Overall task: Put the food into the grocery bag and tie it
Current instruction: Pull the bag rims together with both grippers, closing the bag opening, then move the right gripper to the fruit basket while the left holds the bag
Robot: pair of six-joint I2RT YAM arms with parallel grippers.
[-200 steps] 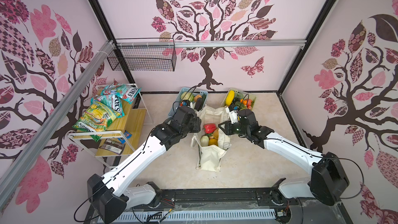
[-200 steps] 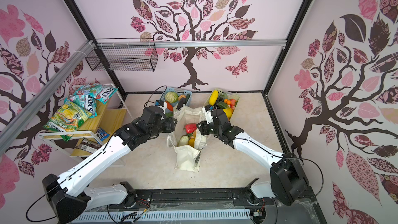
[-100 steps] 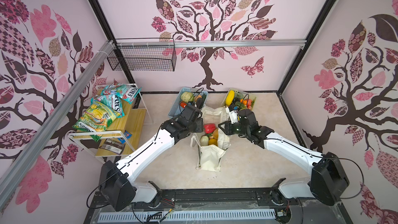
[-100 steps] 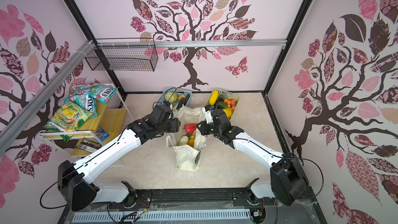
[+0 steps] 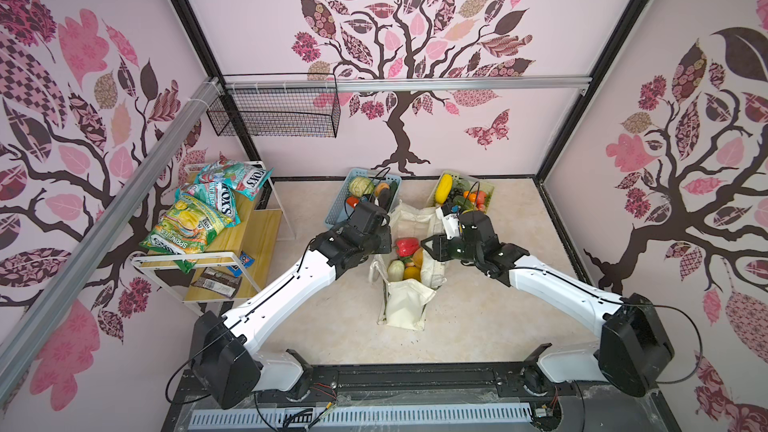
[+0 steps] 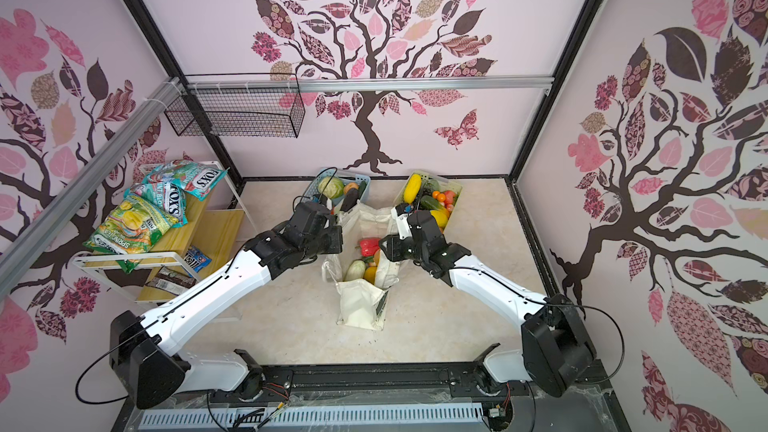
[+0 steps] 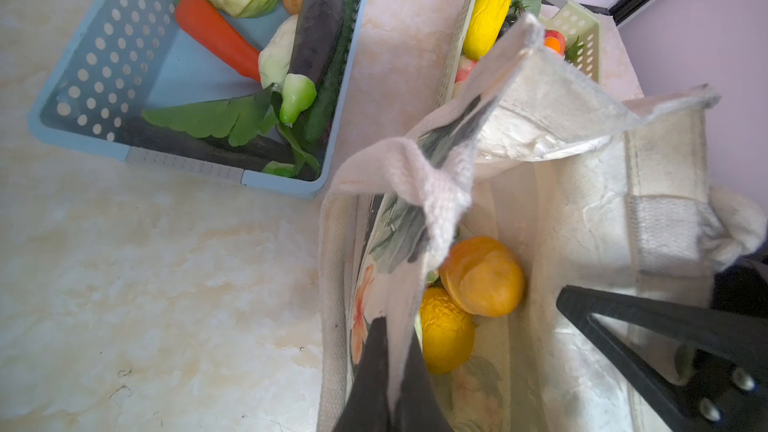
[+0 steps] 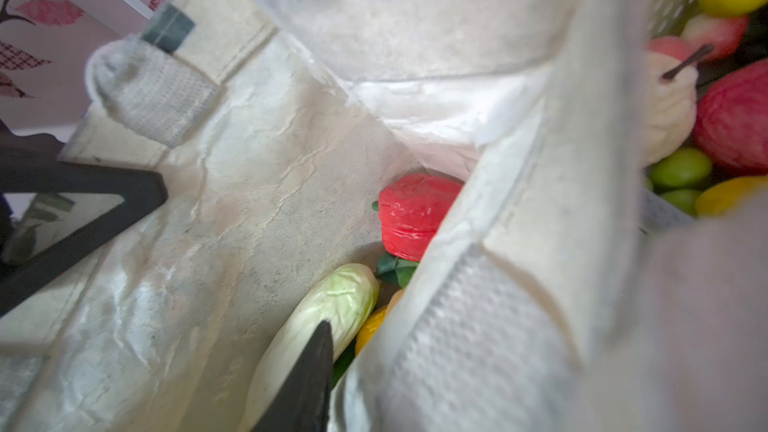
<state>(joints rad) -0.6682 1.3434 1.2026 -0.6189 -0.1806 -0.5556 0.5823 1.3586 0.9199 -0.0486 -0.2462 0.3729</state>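
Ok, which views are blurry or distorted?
Right wrist view: the grocery bag blurs at its near edge, the red pepper sharper. Left wrist view: crisp down to the holes of the blue basket. Both top views: wide-angle, the frame post leans outward.

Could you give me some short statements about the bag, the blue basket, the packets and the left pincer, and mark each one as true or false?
1. The left pincer is shut on the cloth edge of the bag. True.
2. The bag is empty. False: a red pepper lies inside it, with other pieces beside it.
3. A carrot lies in the blue basket. True.
4. The snack packets are in the bag. False: they lie on the wooden shelf, apart from the bag.
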